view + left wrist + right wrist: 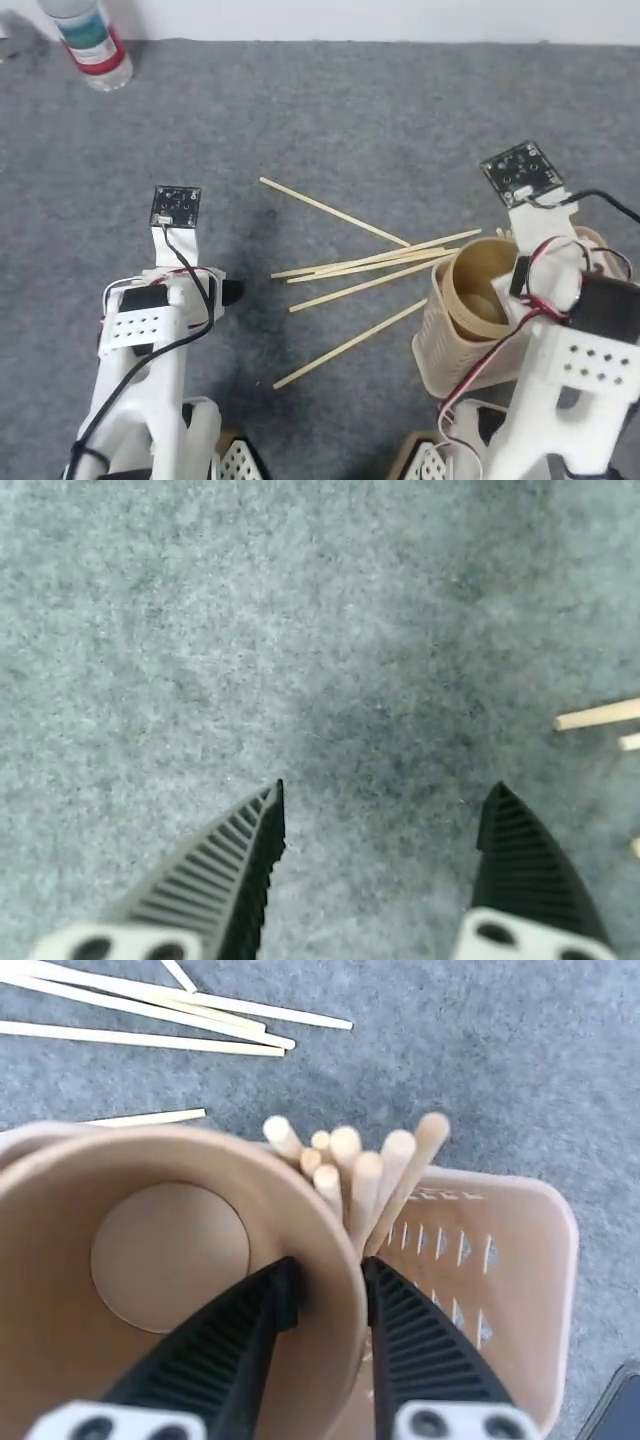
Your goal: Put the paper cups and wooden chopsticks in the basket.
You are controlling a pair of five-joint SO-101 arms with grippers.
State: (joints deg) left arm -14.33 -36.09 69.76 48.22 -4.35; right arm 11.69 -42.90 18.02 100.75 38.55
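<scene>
My right gripper (328, 1265) is closing on the rim of a tan paper cup (170, 1250), one finger inside and one outside. The cup (480, 285) sits in the top of the beige perforated basket (440, 340) at the right. Several wooden chopsticks (360, 1160) stand upright in the basket (500, 1260) beside the cup. More loose chopsticks (360, 265) lie fanned out on the grey carpet between the arms. My left gripper (388, 785) hangs open over bare carpet, with chopstick ends (600, 715) just off to one side.
A plastic bottle (90, 40) with a red and teal label stands at the far left corner. Grey carpet covers the whole surface up to a white strip along the far edge. The left arm (165, 300) stands apart from the chopstick pile.
</scene>
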